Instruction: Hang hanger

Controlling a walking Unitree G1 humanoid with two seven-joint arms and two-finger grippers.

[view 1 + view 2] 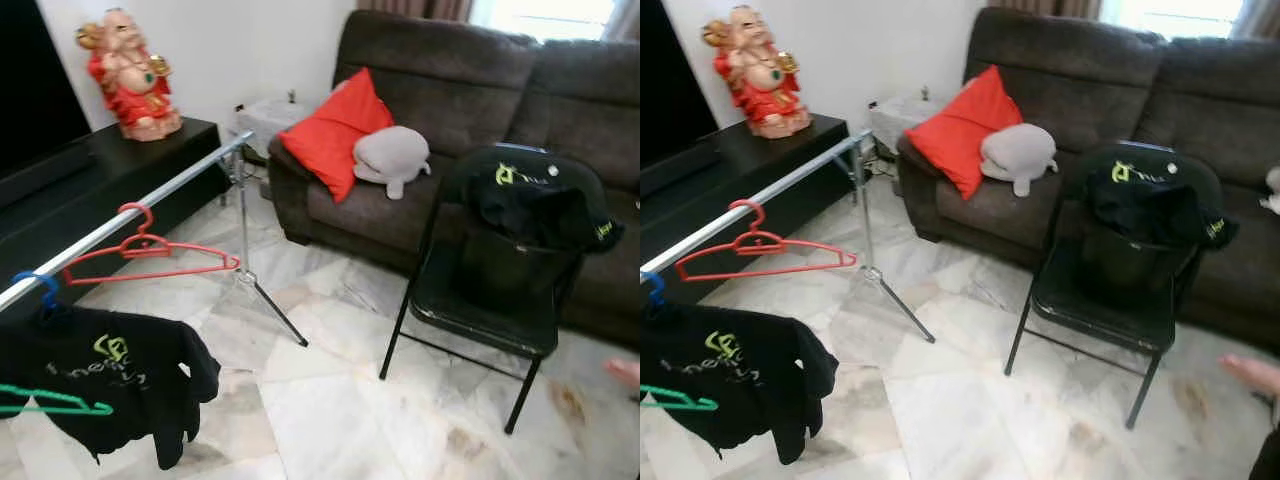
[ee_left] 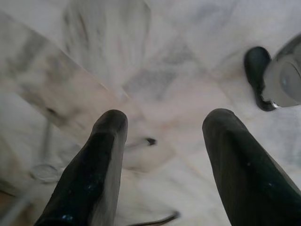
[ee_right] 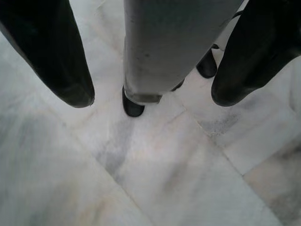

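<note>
A silver clothes rail (image 1: 150, 197) runs from the near left toward the back. An empty red hanger (image 1: 150, 255) hangs on it. Nearer me, a blue hanger (image 1: 38, 290) carries a black T-shirt (image 1: 110, 385), and a green hanger (image 1: 55, 402) shows in front of that shirt. Another black T-shirt (image 1: 540, 205) lies heaped in the top of a black bin on the seat of a black folding chair (image 1: 480, 300) at right. My left gripper (image 2: 164, 120) hangs open over the marble floor with nothing between its fingers. My right gripper (image 3: 153, 96) is also open and empty, with a grey leg (image 3: 164, 52) on black feet beyond it.
A dark brown sofa (image 1: 450, 70) with a red cushion (image 1: 335, 130) and a grey plush toy (image 1: 392, 157) stands behind the chair. A black TV console (image 1: 110, 165) with a red figurine (image 1: 130, 75) sits at left. The rail's tripod leg (image 1: 275, 310) spreads on the floor. A person's foot (image 1: 625, 372) shows at the right edge.
</note>
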